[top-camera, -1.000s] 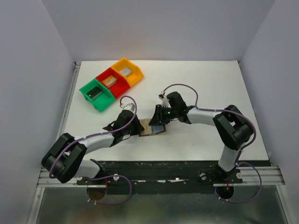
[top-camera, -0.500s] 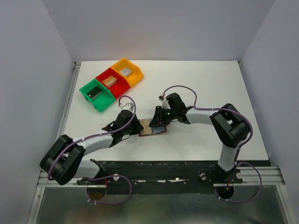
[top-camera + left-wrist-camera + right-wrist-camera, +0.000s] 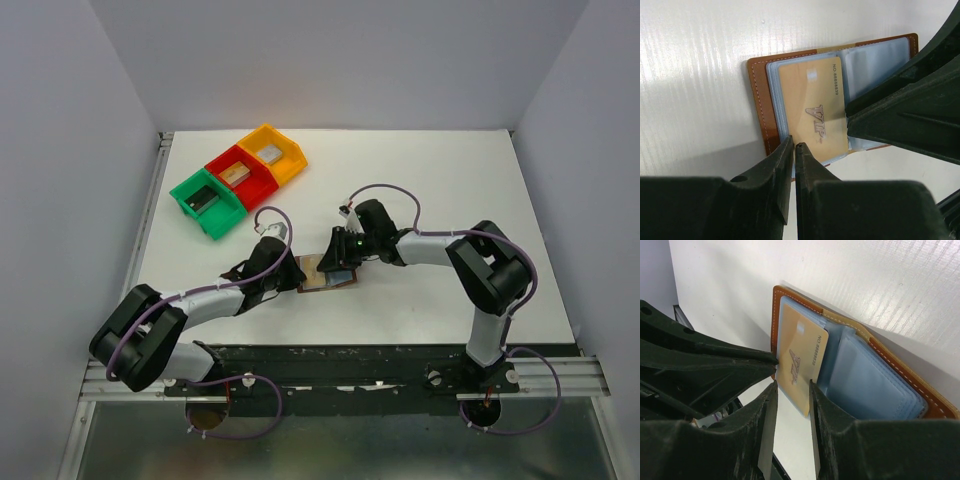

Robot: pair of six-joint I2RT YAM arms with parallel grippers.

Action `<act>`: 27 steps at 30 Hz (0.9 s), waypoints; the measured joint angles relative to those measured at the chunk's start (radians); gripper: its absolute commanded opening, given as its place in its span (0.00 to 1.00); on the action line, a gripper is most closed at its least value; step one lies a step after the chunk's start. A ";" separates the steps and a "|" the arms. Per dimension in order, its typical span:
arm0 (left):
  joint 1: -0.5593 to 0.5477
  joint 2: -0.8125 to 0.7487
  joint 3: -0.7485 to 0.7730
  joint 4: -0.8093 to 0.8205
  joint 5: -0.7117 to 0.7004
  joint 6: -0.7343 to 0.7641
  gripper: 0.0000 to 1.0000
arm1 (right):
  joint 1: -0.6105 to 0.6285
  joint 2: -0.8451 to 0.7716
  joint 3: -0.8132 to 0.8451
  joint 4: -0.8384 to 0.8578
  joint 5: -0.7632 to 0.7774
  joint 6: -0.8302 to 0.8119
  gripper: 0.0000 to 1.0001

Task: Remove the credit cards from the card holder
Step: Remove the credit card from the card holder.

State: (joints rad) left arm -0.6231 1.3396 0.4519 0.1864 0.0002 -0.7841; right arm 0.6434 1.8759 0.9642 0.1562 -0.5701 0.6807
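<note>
Black left gripper (image 3: 794,146): jaws are drawn almost together, with only a slit between them. The tips sit at the card holder's edge, and whether anything is pinched there cannot be told.
Right gripper (image 3: 792,386): jaws are held part open astride one end of the gold VIP card. No firm clamp on it is shown.
Gold VIP card (image 3: 812,115): tucked in a clear sleeve (image 3: 875,65) page inside the card holder, face up, on the half nearer the left gripper.
Handling: the card is judged thin, stiff, light and slick. It is best taken by its short free end and drawn straight along the sleeve.
Card holder (image 3: 757,100): brown leather, spread open flat on the white table (image 3: 700,75) between both grippers. It is judged soft and light, so likely to slide unless pinned.
Other cards: none can be made out in the card holder.
Bins (image 3: 238,178): green, red and yellow, well apart from the card holder, beyond it.
</note>
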 measured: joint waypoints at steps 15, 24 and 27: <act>0.000 0.005 -0.004 0.012 -0.002 -0.007 0.18 | -0.011 0.009 -0.006 0.010 -0.002 0.011 0.42; 0.000 0.008 -0.005 0.015 -0.004 -0.011 0.18 | -0.017 0.009 -0.014 0.019 -0.005 0.014 0.44; 0.000 0.011 -0.005 0.019 -0.004 -0.011 0.17 | -0.017 0.009 -0.023 0.044 -0.015 0.022 0.44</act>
State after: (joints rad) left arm -0.6231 1.3506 0.4473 0.2050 -0.0040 -0.7952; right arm 0.6262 1.8851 0.9417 0.2005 -0.5850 0.7025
